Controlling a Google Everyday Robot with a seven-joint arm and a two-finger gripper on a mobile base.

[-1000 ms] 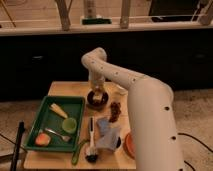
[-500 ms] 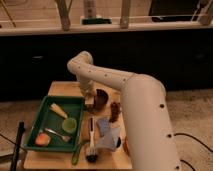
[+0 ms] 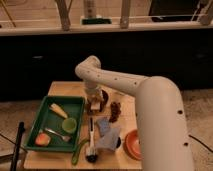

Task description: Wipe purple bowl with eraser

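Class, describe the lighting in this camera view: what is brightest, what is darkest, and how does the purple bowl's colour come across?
Camera view: warm light, brightest on the white arm and the wooden table; the band behind the table is near black; the purple bowl, under the hand at the table's middle, looks almost brown-black.

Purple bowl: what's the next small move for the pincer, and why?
Likely a short sideways stroke across the purple bowl. The pincer hangs at the bowl's edge nearest the green tray, and the pale eraser at its tip seems to be on the bowl, so only the wiping motion seems left. Keep it short, since the tray lies close by.
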